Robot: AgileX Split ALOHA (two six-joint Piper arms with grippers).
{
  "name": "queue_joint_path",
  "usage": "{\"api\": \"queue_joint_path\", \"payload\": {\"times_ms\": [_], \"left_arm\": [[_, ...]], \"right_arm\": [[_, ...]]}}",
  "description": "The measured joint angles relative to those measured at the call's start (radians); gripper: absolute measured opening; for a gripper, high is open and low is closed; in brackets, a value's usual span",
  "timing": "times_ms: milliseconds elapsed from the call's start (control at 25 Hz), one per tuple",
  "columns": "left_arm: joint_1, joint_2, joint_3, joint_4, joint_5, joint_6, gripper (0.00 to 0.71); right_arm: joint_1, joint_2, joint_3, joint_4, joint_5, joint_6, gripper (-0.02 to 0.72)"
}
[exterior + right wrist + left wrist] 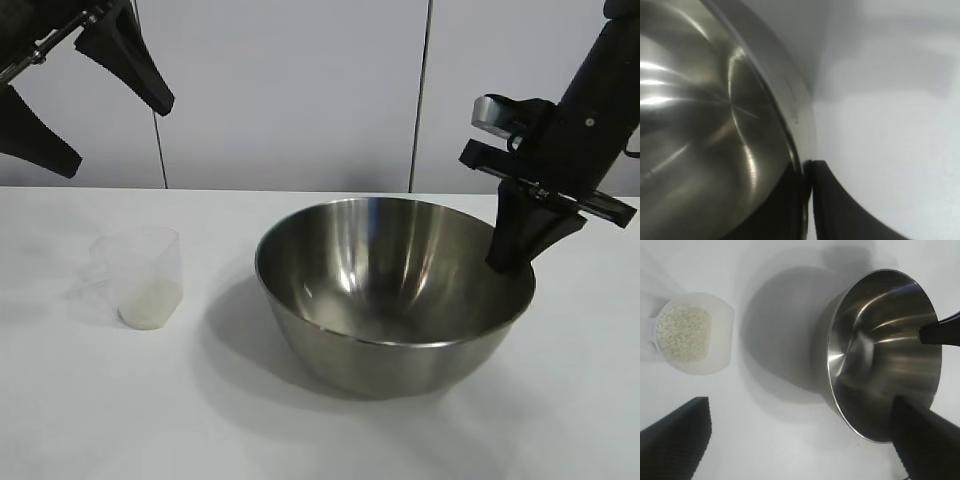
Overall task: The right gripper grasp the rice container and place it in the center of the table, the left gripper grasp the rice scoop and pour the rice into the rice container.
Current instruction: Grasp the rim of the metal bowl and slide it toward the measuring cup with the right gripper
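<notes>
The rice container [390, 290], a wide shiny steel bowl, is held tilted just above the white table [300, 430] right of centre. My right gripper [505, 262] is shut on its right rim, one finger inside the wall and one outside [807, 170]. The rice scoop [140, 275], a small clear plastic cup, stands upright to the bowl's left with white rice [150, 300] in its bottom. Seen from the left wrist, the rice [682, 332] covers only part of the scoop [690, 332] and the bowl [885, 350] is empty. My left gripper [118, 135] hangs open high at the back left, above the table [800, 407].
A pale panelled wall [290, 90] stands behind the table. Bare tabletop lies between the scoop and the bowl and along the front edge.
</notes>
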Motion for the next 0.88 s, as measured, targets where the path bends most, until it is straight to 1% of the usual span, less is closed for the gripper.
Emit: {"api": "queue_joint_path", "payload": {"times_ms": [80, 160, 280, 480, 720, 800, 880], "left_arm": [[0.0, 0.0, 0.0, 0.0, 0.0, 0.0, 0.694], [0.0, 0.0, 0.0, 0.0, 0.0, 0.0, 0.694], [0.0, 0.0, 0.0, 0.0, 0.0, 0.0, 0.694], [0.0, 0.0, 0.0, 0.0, 0.0, 0.0, 0.694], [0.0, 0.0, 0.0, 0.0, 0.0, 0.0, 0.694], [0.0, 0.0, 0.0, 0.0, 0.0, 0.0, 0.694], [0.0, 0.0, 0.0, 0.0, 0.0, 0.0, 0.694]], "right_arm": [[0.003, 0.0, -0.016, 0.036, -0.002, 0.003, 0.019], [0.017, 0.0, -0.017, 0.05, -0.015, 0.009, 0.019], [0.066, 0.0, -0.017, 0.028, -0.046, 0.032, 0.019], [0.156, 0.004, -0.017, 0.029, -0.126, 0.072, 0.019], [0.202, 0.072, -0.017, 0.028, -0.181, 0.134, 0.018], [0.207, 0.077, -0.017, 0.043, -0.185, 0.136, 0.013], [0.207, 0.077, -0.017, 0.044, -0.187, 0.148, 0.016]]}}
